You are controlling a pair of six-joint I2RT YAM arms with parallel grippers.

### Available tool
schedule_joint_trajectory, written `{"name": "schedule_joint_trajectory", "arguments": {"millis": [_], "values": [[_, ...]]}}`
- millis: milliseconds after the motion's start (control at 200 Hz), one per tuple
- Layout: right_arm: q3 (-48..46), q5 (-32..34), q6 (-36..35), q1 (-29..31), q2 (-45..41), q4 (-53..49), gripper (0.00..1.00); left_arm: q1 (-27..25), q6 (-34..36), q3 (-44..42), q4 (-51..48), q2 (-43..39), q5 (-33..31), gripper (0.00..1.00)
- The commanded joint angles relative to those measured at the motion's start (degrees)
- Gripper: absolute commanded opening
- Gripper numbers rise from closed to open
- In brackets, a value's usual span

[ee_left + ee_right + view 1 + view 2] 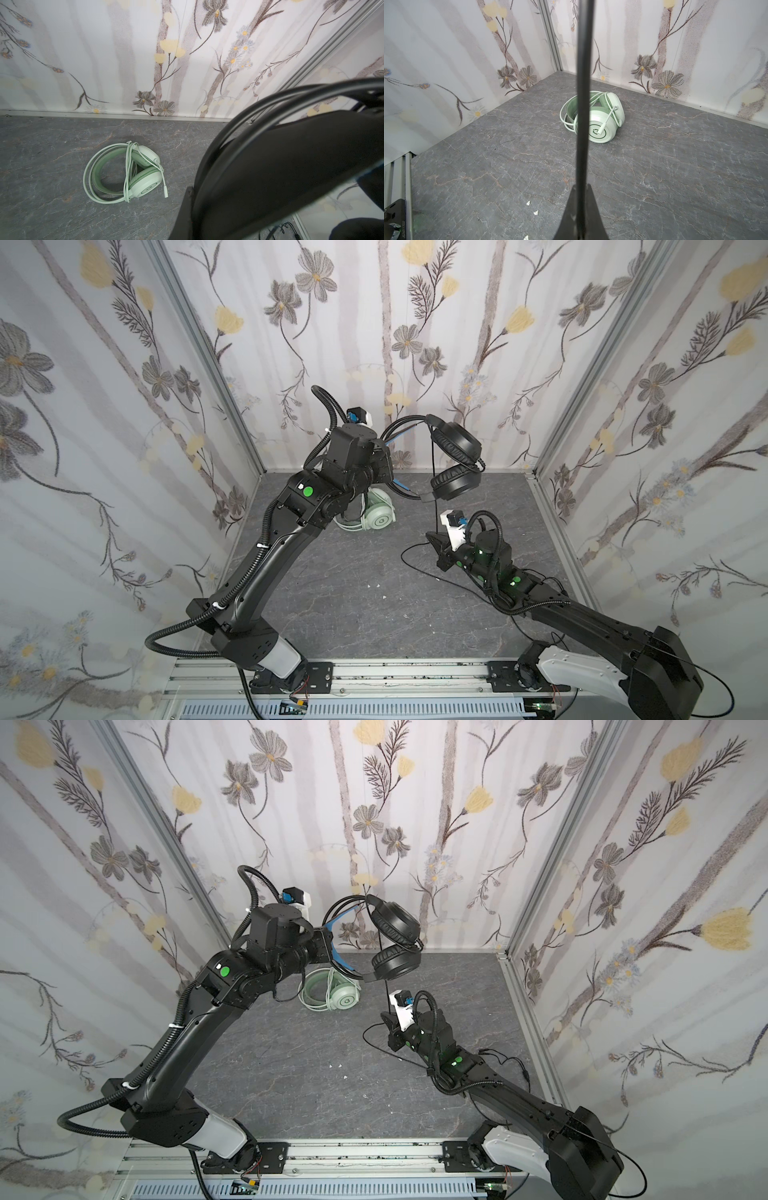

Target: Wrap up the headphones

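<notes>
Mint headset lies at the back of the surface, cord coiled round it, likely done. Black headset hangs midair, left gripper clamped on its headband. Right gripper pinches the black cable taut, probably for winding.

Nothing legible except a round logo on mint headphones.

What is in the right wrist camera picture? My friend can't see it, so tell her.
A thin black cable runs straight up the middle, pinched in the shut right end effector at the bottom. Behind it, a mint green headset lies on the grey table with its whitish cable looped around it, near flowery walls.
</notes>
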Motion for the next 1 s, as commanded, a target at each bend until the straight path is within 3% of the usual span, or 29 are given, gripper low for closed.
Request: {"name": "schedule_joint_trajectory", "arguments": {"millis": [0, 550, 994], "values": [[0.7, 5.0, -2.0, 2.1, -0.4, -6.0, 0.00, 0.6, -4.9, 0.5, 7.8, 0.7, -2.8, 0.00], [11.2, 17.8, -9.0, 15.5, 1.6, -18.8, 0.00, 1.8, -8.2, 4.5, 2.6, 7.6, -7.4, 0.00], [18.4, 18.3, -13.0, 17.1, 0.6, -21.6, 0.00, 1.2, -4.9, -0.6, 1.8, 8.0, -13.3, 0.00]]}}
